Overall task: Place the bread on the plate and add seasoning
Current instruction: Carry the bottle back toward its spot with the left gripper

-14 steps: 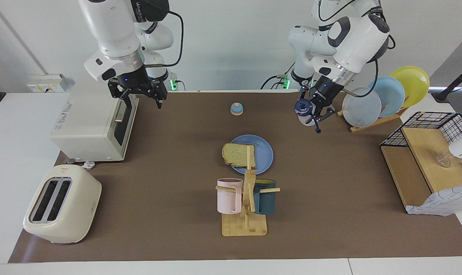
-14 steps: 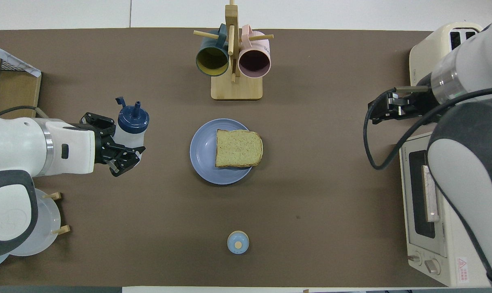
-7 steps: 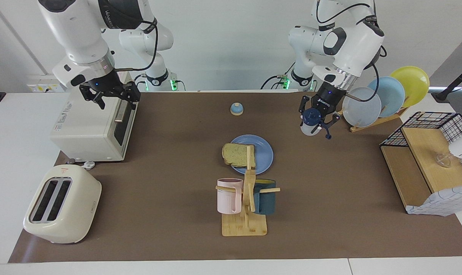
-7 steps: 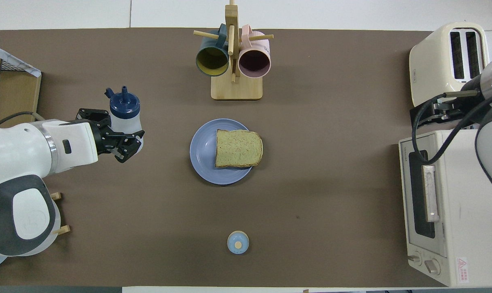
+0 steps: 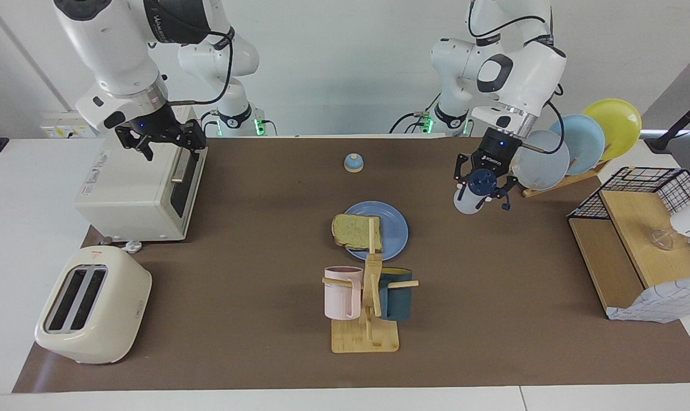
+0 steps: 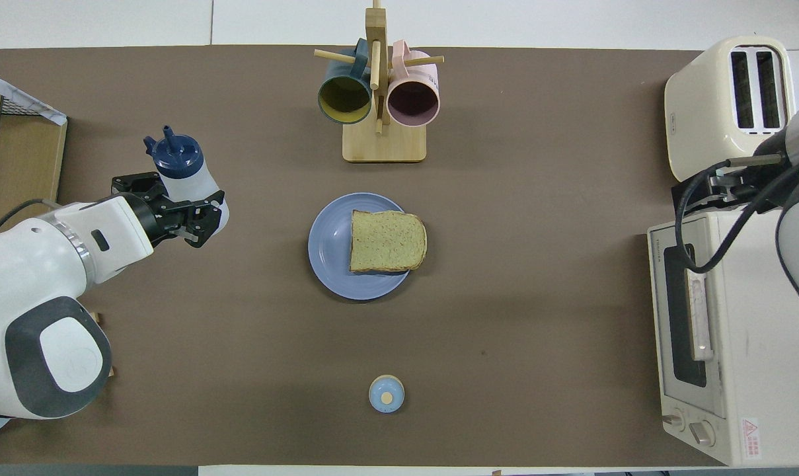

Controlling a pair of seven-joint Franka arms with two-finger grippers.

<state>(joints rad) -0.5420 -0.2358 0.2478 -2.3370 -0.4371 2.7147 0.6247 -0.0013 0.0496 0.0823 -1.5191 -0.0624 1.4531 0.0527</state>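
Observation:
The bread (image 5: 353, 231) (image 6: 387, 240) lies flat on the blue plate (image 5: 391, 228) (image 6: 330, 248) in the middle of the mat, overhanging the rim toward the right arm's end. My left gripper (image 5: 483, 193) (image 6: 189, 213) is shut on the seasoning bottle (image 5: 470, 200) (image 6: 191, 178), white with a navy cap, held tilted well above the mat between the plate and the plate rack. The bottle does not touch the mat. My right gripper (image 5: 170, 142) (image 6: 723, 188) is open and empty over the toaster oven's top.
A mug stand (image 5: 367, 334) (image 6: 384, 142) with a pink and a teal mug stands farther out than the plate. A bell (image 5: 353, 163) (image 6: 386, 394) sits nearer the robots. Toaster oven (image 5: 133, 188), toaster (image 5: 91, 305), plate rack (image 5: 573, 148) and wire basket (image 5: 636, 240) line the table's ends.
My left gripper carried the bottle lower and away from the robots, toward the left arm's end. My right gripper moved from in front of the oven to over its top.

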